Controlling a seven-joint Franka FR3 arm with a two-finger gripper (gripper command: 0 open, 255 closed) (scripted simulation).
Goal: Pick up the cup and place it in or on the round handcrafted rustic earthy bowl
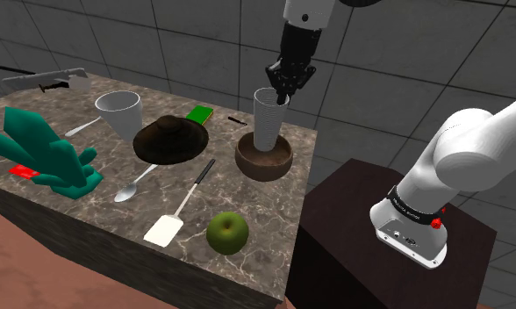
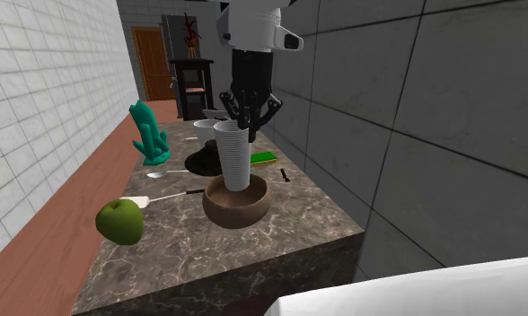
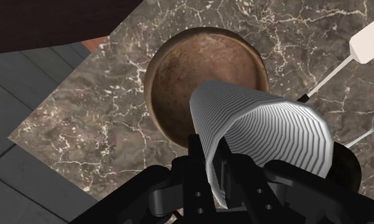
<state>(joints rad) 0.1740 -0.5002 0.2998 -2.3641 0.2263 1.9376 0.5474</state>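
Opening our claw (image 1: 280, 95), clamped on the tall cup (image 1: 266, 123), unevenly, we could topple it from the bowl (image 1: 263, 167) beneath.

No words, numbers, labels, brand marks or signs could be read anywhere; the cup (image 1: 267, 118) and the bowl (image 1: 265, 169) bore no lettering, and pale specks on the dark band (image 1: 412, 207) round the arm (image 1: 476, 149) were too small to make out

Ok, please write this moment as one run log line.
phase: placing | end effector: shut on cup rim | cup: upright, base inside brown bowl | release: not yet
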